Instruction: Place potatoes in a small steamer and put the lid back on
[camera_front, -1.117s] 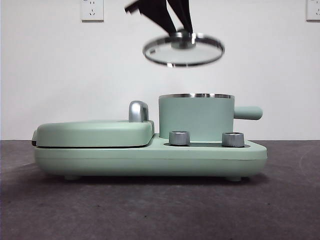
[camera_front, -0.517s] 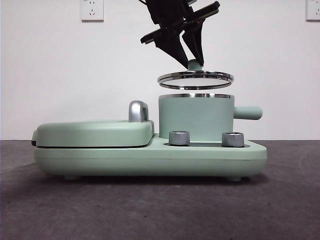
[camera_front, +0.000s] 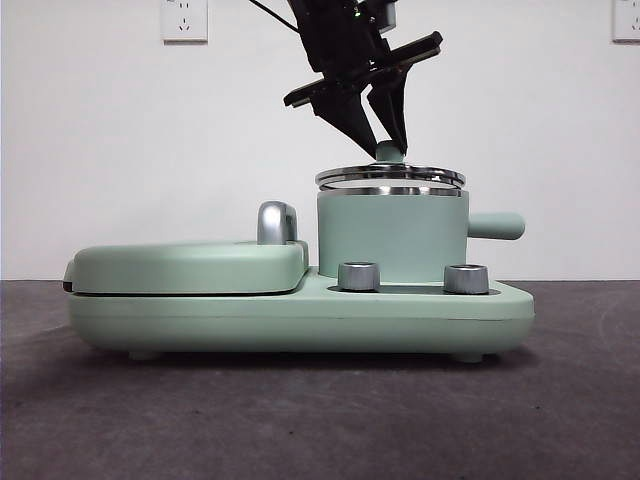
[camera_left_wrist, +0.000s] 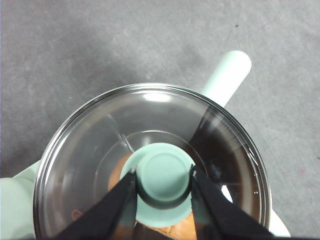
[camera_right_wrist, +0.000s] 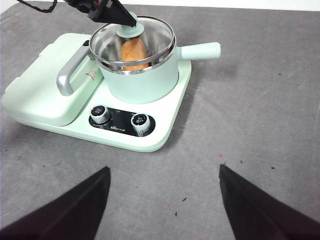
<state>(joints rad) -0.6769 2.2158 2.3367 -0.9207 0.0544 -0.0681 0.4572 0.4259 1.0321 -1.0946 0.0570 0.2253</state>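
Note:
My left gripper is shut on the mint-green knob of the clear glass lid. It holds the lid level right over the steel rim of the small mint-green steamer, with only a thin gap showing in the front view. The orange-brown potato lies inside the steamer and shows through the glass. The steamer's stubby handle points right. My right gripper is open and empty, well back above the grey table, away from the appliance.
The steamer stands on a mint-green base with two chrome dials. To its left is the flat griddle cover with a chrome handle. Grey table lies around the base.
My left gripper has come down and slightly right with the lid, from high and tilted above the steamer to level just over its rim.

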